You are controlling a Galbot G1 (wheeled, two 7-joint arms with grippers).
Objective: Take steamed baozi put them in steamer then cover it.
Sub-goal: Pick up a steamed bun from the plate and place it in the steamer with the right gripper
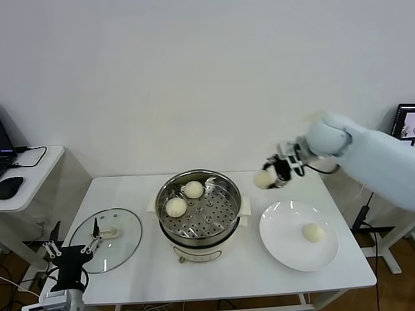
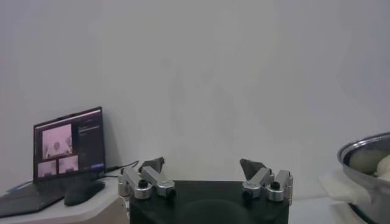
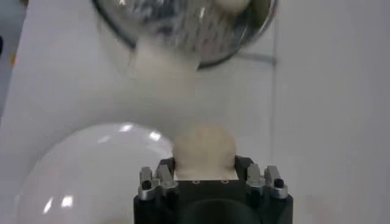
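The steamer [image 1: 237, 208] stands mid-table with two steamed baozi [image 1: 194, 189] [image 1: 176, 207] on its perforated tray. My right gripper [image 1: 275, 173] hangs in the air between the steamer and the white plate [image 1: 285, 227], shut on a third baozi [image 1: 264, 179]. In the right wrist view that baozi [image 3: 204, 149] fills the right gripper [image 3: 205, 161], with the steamer [image 3: 183, 30] farther off. One more baozi [image 1: 313, 232] lies on the plate. The glass cover [image 1: 123, 227] rests flat at the table's left. My left gripper [image 1: 72, 245] waits open by the cover's near edge, holding nothing [image 2: 203, 165].
A side desk at the far left carries a laptop [image 2: 67, 146] and a mouse. A monitor edge [image 1: 406, 122] shows at the far right. The table's front edge runs just below the plate and the cover.
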